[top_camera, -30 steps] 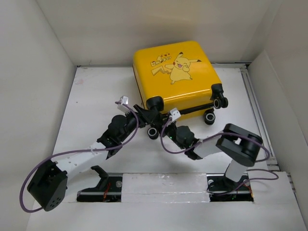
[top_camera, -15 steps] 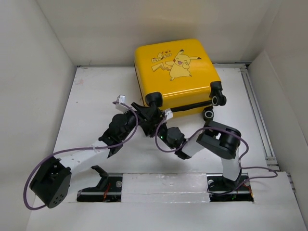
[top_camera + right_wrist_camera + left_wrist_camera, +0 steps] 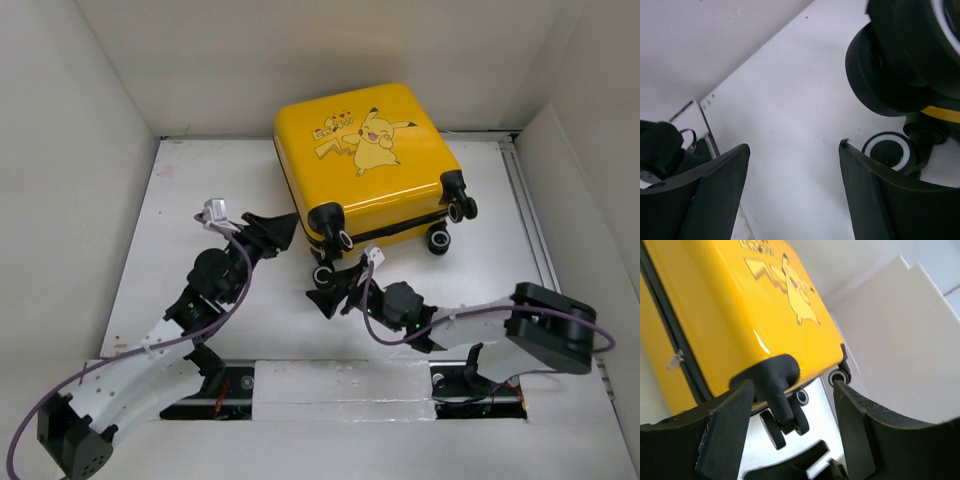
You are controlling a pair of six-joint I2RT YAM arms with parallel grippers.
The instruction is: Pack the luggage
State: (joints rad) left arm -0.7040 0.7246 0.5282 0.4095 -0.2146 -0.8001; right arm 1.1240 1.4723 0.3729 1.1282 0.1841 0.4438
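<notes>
Risks from here, as I judge them:
1. The small bright-yellow hard-shell suitcase with the cartoon print (image 3: 365, 150) (image 3: 715, 315) carries its near-left black caster wheel (image 3: 326, 216) (image 3: 774, 427) on a swivel bracket. If the left jaws close there, the wheel may turn and slip out, or the case may skid over the white table (image 3: 200, 190) towards the back wall.
2. The left arm (image 3: 215, 275) and right arm (image 3: 470, 325) both reach for the same near-left corner and are near each other. A sideways move by either could knock the other.
3. The right jaws ride lower than the left, but well clear of the table; only a big drop would scrape the table.
4. The case looks closed along its black zipper trim (image 3: 670, 335), but I cannot tell whether the zip is fully run. A lift might let it gape.

Positions:
- Suitcase: on its broad side, print up, at the far middle of the table, with 4 wheels facing the arms.
- Left jaws: spread, pinching nothing. The caster bracket shows in the gap but beyond the tips, clear of both fingers.
- Right jaws: spread wide and empty, just in front of the case. A second caster (image 3: 325, 275) (image 3: 890, 65) sits beside them, outside the gap
</notes>
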